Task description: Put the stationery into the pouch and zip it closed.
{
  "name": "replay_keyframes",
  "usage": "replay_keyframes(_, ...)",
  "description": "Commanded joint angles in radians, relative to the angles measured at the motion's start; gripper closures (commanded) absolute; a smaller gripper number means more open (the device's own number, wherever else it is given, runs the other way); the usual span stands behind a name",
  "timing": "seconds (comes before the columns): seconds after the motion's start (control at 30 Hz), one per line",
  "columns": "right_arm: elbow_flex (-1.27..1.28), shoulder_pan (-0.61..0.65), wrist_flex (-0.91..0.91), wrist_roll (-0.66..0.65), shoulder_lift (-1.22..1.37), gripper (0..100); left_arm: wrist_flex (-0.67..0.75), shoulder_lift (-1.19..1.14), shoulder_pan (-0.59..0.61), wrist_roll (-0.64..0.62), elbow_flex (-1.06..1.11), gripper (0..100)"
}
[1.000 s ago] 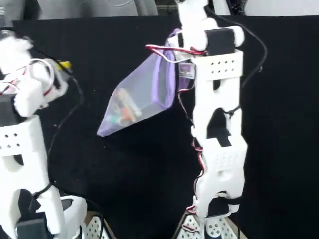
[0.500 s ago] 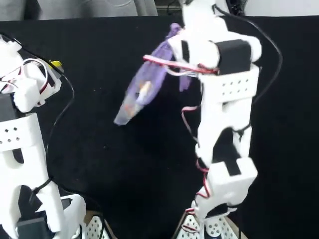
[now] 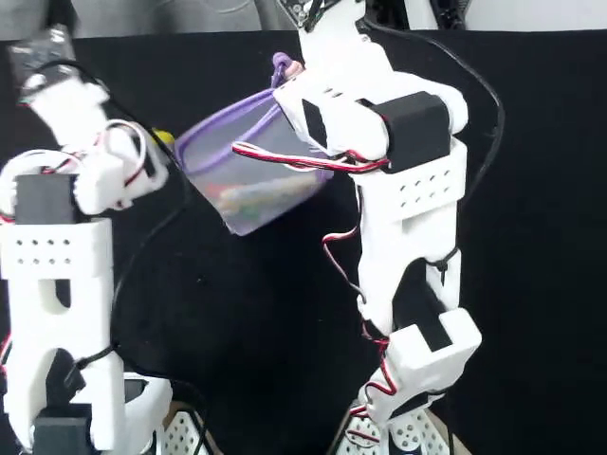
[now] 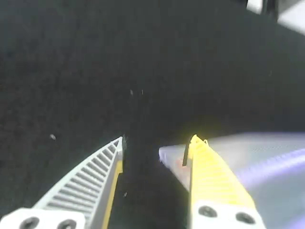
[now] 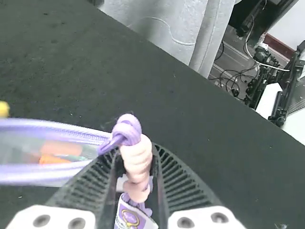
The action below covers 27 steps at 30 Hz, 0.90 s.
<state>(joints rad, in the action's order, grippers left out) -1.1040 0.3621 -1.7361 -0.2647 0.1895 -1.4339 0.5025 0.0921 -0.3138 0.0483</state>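
The right gripper (image 5: 137, 156) is clamped narrowly on the pale pink zip pull (image 5: 136, 164) of a translucent purple zip pouch (image 3: 248, 169). Its black ribbed fingers (image 5: 178, 183) press the pull from both sides. A knotted purple cord (image 5: 127, 129) sits on top of the pull and joins the pouch's zip edge.

From the high view, the pouch hangs in the air from that grip, above the black cloth-covered table (image 3: 531, 190). It is towards the far side, between the two white arms. Its purple rim stands apart in a loop, so the mouth is unzipped. The colourful stationery (image 3: 248, 199) lies inside, gathered in the lower part of the pouch; the right wrist view shows orange pieces (image 5: 57, 153) through the clear wall. A red and white wire (image 3: 285, 157) from the right arm crosses in front of the pouch.

The left gripper (image 4: 157, 140) is to the left of the pouch, with its jaws about half open and nothing held between them. One finger is grey and ribbed (image 4: 88, 179), the other yellow and ribbed (image 4: 212, 181). A corner of the pouch (image 4: 172, 160) lies just beside the inner face of the yellow finger; I cannot tell whether they touch. The rest of the pouch stretches away behind that finger.
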Motion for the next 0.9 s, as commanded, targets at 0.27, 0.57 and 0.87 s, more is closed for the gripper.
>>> replay_keyframes(0.27,-0.016,0.018,0.003,0.014,-0.076,98.7,-0.006,0.133,-0.134,-0.060,0.025,78)
replay_keyframes(0.57,-0.008,0.021,0.055,0.014,-0.074,98.7,0.140,0.368,-0.309,-0.057,0.288,78)
replay_keyframes(0.87,-0.016,0.201,0.031,0.014,-0.084,98.7,0.247,0.557,-0.311,-0.006,0.469,78)
